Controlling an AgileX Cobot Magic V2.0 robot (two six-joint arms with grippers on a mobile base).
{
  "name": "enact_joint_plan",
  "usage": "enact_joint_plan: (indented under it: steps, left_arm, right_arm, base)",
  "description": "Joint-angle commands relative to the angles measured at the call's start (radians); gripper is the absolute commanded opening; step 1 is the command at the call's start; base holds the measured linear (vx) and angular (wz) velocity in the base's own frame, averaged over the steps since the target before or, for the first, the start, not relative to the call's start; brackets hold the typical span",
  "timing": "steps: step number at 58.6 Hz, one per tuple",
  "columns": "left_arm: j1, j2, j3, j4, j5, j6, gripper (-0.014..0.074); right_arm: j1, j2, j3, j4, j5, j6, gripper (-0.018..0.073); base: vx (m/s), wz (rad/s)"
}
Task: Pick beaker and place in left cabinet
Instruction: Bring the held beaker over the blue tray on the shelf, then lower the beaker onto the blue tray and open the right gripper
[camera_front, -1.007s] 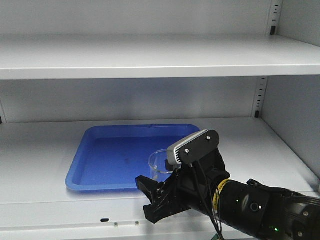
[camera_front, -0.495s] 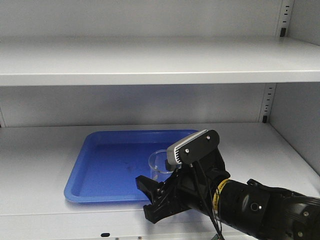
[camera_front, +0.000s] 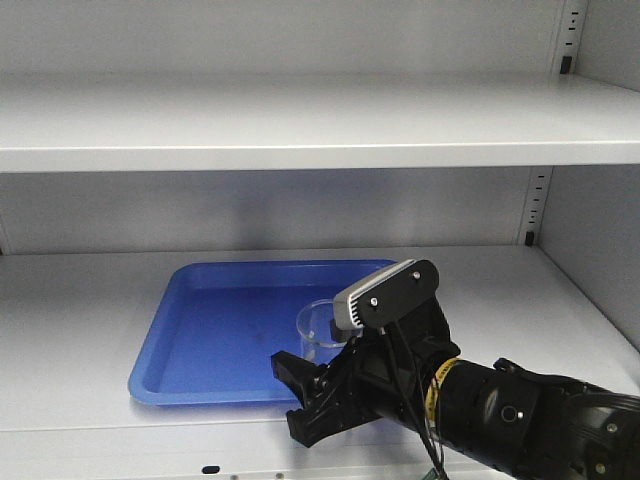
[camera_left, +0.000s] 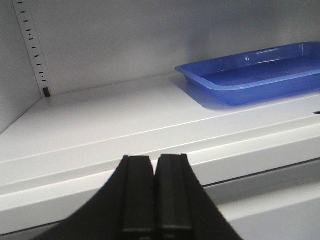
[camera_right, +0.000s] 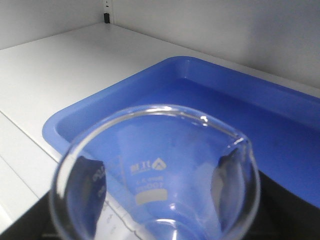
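The right gripper (camera_front: 312, 398) carries the beaker (camera_front: 322, 326) over the near edge of the blue tray (camera_front: 215, 330) on the cabinet (camera_front: 300, 120) shelf, jaws clenched around its lower body. It looks like thin, smooth glass: light, stiff, slippery and easily cracked, so I'd hold it gently on the straight wall below the flared rim. The left gripper (camera_left: 155, 200) hangs at the shelf front, jaws pressed together on nothing

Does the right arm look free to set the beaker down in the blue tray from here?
Probably yes. The right gripper holds the beaker at the blue tray's near edge, and nothing else lies in the tray.
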Motion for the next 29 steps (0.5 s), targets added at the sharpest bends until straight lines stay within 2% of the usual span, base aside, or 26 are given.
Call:
enact_joint_plan:
  steps: [1, 9, 17, 29]
  left_arm:
    - [-0.001, -0.019, 0.016, -0.003, -0.075, -0.003, 0.0001]
    - [-0.001, -0.019, 0.016, -0.003, -0.075, -0.003, 0.0001]
    - [-0.001, -0.019, 0.016, -0.003, -0.075, -0.003, 0.0001]
    - [-0.001, -0.019, 0.016, -0.003, -0.075, -0.003, 0.0001]
  right_arm:
    - [-0.003, -0.037, -0.034, 0.022, -0.075, -0.001, -0.0001]
    - [-0.05, -0.026, -0.034, 0.053, -0.076, -0.001, -0.0001]
    - [-0.109, 0.026, -0.072, 0.16, -0.077, -0.001, -0.0001]
    - [-0.116, 0.171, -0.232, 0.155, -0.069, -0.001, -0.0001]
  base:
    - [0.0, 0.0]
    - [0.0, 0.0]
    - [0.0, 0.0]
    - [0.0, 0.0]
